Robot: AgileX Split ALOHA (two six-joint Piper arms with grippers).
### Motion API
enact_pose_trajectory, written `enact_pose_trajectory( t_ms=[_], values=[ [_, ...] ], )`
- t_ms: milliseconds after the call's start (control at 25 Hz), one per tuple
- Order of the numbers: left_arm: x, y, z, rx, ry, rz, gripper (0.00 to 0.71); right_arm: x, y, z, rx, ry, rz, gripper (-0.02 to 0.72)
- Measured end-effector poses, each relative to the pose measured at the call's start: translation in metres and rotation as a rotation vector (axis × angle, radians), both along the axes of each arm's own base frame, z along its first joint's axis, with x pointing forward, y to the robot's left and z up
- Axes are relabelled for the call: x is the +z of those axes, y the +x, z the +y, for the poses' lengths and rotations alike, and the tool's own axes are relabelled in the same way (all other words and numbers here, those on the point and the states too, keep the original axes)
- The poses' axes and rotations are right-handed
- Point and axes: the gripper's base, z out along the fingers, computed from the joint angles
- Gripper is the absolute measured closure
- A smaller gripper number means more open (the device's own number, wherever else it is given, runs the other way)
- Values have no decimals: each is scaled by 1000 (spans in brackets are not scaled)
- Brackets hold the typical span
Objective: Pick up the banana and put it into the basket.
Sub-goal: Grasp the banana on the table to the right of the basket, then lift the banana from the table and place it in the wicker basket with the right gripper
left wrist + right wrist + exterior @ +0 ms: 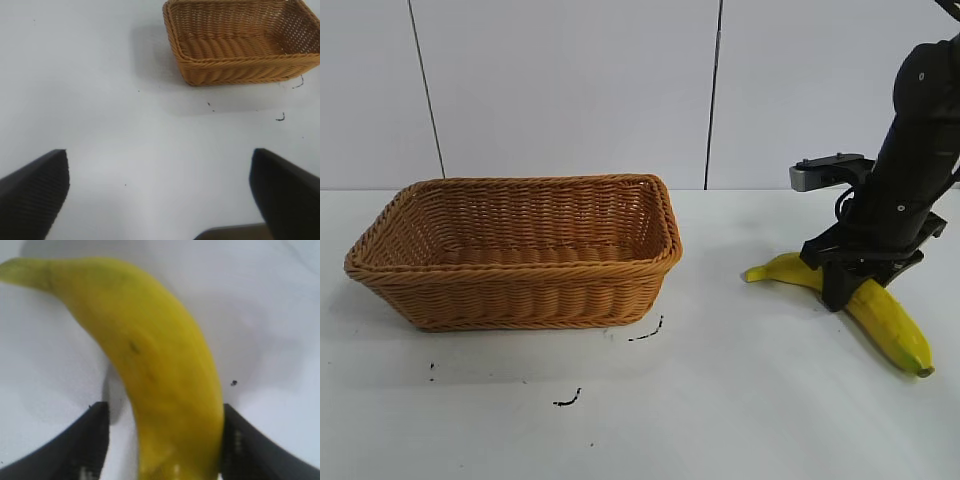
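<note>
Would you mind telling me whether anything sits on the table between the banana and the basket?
Nothing visible does. The banana lies on the table with the right gripper straddling it, jaws either side. Only bare table and a few small dark marks separate it from the empty basket.

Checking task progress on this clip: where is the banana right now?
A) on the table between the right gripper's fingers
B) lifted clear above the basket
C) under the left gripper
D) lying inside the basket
A: the banana lies on the table with the right gripper straddling it, beside the empty basket.
</note>
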Motion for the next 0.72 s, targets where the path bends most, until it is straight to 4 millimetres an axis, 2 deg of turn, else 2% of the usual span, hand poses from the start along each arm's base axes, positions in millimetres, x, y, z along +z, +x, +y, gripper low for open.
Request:
enact_pose_trajectory(
  t_ms=[200,360,560,720],
  values=[
    [0,0,0,0,0,0,15,2,-1,-3,34,-42,21,384],
    [0,0,0,0,0,0,15,17,-2,-4,50,-60,41,384],
    [0,0,0,0,0,0,15,82,9,-3,47,-51,-5,384],
    [0,0,0,0,0,0,15,125,21,2,38,-7,-45,384]
  ],
)
